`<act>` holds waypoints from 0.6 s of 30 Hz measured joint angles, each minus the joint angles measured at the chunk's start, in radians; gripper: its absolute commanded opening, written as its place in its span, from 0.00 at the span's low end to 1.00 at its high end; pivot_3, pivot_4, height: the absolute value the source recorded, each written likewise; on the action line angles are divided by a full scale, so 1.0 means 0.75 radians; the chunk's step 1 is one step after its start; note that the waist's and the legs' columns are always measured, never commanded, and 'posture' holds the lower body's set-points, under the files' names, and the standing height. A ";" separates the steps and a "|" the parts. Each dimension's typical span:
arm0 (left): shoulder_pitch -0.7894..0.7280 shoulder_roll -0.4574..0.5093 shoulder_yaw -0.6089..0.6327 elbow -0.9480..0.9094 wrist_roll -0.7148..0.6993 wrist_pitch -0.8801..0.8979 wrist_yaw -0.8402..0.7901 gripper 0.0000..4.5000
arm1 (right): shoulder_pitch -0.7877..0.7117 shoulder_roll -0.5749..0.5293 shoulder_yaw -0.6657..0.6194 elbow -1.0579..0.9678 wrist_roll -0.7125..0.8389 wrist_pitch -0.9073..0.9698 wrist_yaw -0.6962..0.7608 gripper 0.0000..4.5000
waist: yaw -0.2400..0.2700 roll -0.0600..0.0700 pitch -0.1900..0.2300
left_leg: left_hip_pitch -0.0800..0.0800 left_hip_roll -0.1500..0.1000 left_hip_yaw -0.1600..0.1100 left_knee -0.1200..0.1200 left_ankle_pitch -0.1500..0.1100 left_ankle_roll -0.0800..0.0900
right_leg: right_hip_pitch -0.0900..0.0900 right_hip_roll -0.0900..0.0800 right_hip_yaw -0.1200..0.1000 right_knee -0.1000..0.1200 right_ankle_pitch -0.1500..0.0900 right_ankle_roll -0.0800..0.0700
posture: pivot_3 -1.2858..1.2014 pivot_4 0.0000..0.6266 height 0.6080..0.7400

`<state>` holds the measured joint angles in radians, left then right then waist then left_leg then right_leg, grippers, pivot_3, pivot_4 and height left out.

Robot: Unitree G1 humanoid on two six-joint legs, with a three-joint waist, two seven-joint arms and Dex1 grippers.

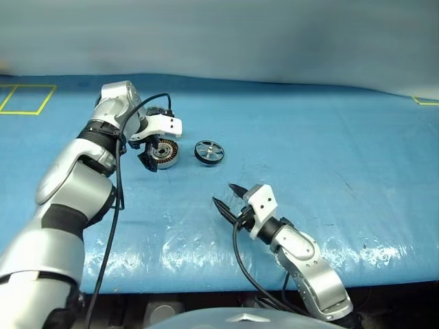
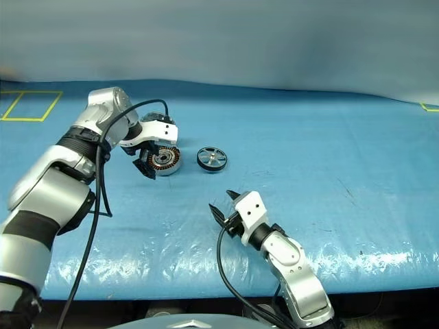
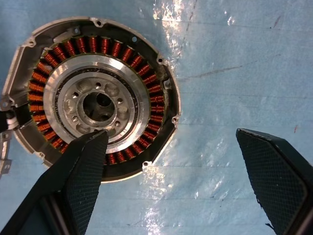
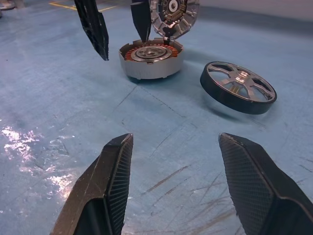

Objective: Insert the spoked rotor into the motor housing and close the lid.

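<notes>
The left gripper [image 3: 171, 161] hangs straight down over the housing [image 3: 93, 95] with its fingers [image 3: 85, 171] spread wide and empty, one tip above the silver hub, the other out past the housing's rim over bare mat [image 1: 329, 137]. The housing is a shallow grey cup with a ring of copper windings round the hub. Its lid [image 4: 173, 17] stands up, tilted, from the housing's far edge, showing radial silver segments. The rotor [image 4: 238, 87], black-rimmed with a shiny spoked face, rests tilted just beside the housing, apart from it. The right gripper [image 4: 173, 188] is nearer the mat's front edge than the housing, pointing level toward it, fingers parted and holding nothing. Open blue mat surrounds the housing.
</notes>
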<state>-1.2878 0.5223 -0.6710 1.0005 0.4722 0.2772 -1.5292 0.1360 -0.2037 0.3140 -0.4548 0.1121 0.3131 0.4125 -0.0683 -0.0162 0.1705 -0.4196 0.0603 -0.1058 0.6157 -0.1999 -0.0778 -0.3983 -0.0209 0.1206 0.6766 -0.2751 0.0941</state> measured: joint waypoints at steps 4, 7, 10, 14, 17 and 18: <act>0.000 -0.049 0.004 0.064 0.000 -0.019 0.033 1.00 | 0.002 0.007 0.017 -0.024 0.009 -0.005 0.000 0.65 | 0.000 0.000 0.000 | 0.000 0.000 0.000 0.000 0.000 0.000 | 0.000 0.000 0.000 0.001 0.000 0.000 | 0.52 0.24 1.00; 0.000 -0.068 0.003 0.089 0.002 -0.039 0.039 1.00 | 0.009 0.009 0.018 -0.031 0.009 -0.006 -0.011 0.65 | 0.000 -0.001 0.000 | 0.000 0.000 0.000 0.000 0.000 0.000 | 0.000 0.000 0.000 0.001 0.000 0.000 | 0.52 0.24 1.00; 0.000 -0.078 0.004 0.107 0.002 -0.043 0.043 1.00 | 0.015 0.010 0.020 -0.032 0.003 -0.006 -0.031 0.65 | 0.000 -0.001 0.000 | 0.000 0.000 0.000 0.001 0.000 0.000 | 0.000 0.000 0.000 0.001 0.000 0.000 | 0.52 0.24 1.00; 0.008 -0.096 0.003 0.135 0.019 -0.055 0.062 1.00 | 0.029 0.011 0.024 -0.032 -0.014 -0.006 -0.054 0.65 | 0.000 -0.001 0.000 | 0.000 0.000 0.000 0.001 0.000 0.000 | 0.000 0.000 0.000 0.001 0.000 0.000 | 0.52 0.24 1.00; 0.009 -0.120 0.003 0.165 0.037 -0.056 0.104 0.80 | 0.027 0.019 0.024 -0.031 -0.025 -0.006 -0.069 0.66 | 0.001 -0.001 0.000 | 0.000 0.000 -0.001 0.002 0.000 0.000 | 0.000 0.000 0.000 0.002 0.000 0.000 | 0.52 0.24 1.00; 0.009 -0.122 0.003 0.170 0.039 -0.057 0.119 0.73 | 0.027 0.023 0.024 -0.031 -0.030 -0.006 -0.074 0.66 | 0.001 -0.001 0.000 | 0.000 0.000 -0.001 0.002 0.000 0.000 | 0.000 0.000 0.000 0.002 0.000 0.000 | 0.52 0.24 1.00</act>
<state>-1.2813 0.4306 -0.6685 1.1277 0.5012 0.2345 -1.4400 0.1562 -0.1868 0.3320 -0.4781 0.0899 0.3085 0.3568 -0.0674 -0.0166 0.1707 -0.4196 0.0601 -0.1062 0.6173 -0.1998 -0.0778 -0.3979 -0.0208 0.1205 0.6780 -0.2751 0.0942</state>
